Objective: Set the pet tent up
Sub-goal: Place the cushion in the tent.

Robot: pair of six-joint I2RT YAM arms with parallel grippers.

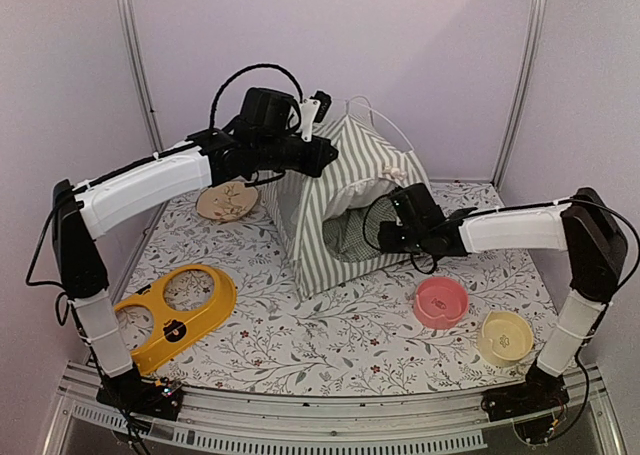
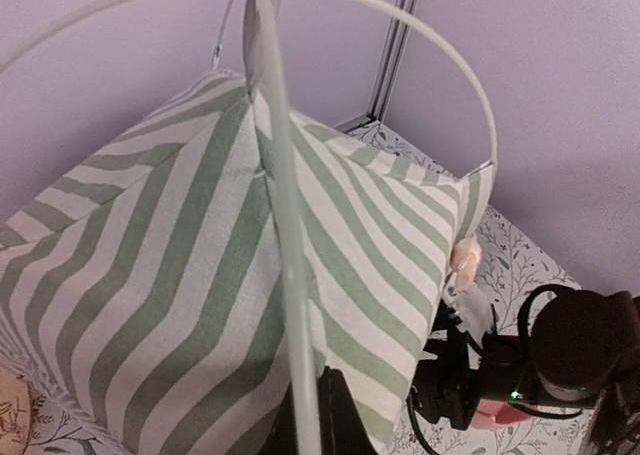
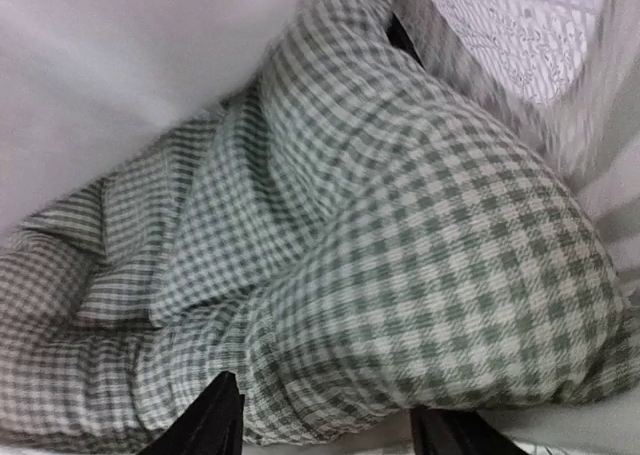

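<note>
The pet tent (image 1: 335, 190), green-and-white striped, stands upright mid-table with its thin white poles arching over the peak. My left gripper (image 1: 328, 153) is at the tent's upper left side. In the left wrist view it (image 2: 312, 420) is shut on a white pole (image 2: 288, 275) that runs down the striped fabric (image 2: 170, 275). My right gripper (image 1: 386, 237) is at the tent's front opening. A green checked cushion (image 1: 349, 238) lies inside; it (image 3: 400, 255) fills the right wrist view. The right gripper (image 3: 330, 433) is open, its dark fingertips (image 3: 215, 425) either side of the cushion's near edge.
A yellow two-hole bowl stand (image 1: 175, 315) lies front left. A pink bowl (image 1: 441, 302) and a cream bowl (image 1: 505, 336) sit front right. A beige dish (image 1: 228, 202) is behind the left arm. Purple walls and metal posts (image 1: 135, 55) close the back.
</note>
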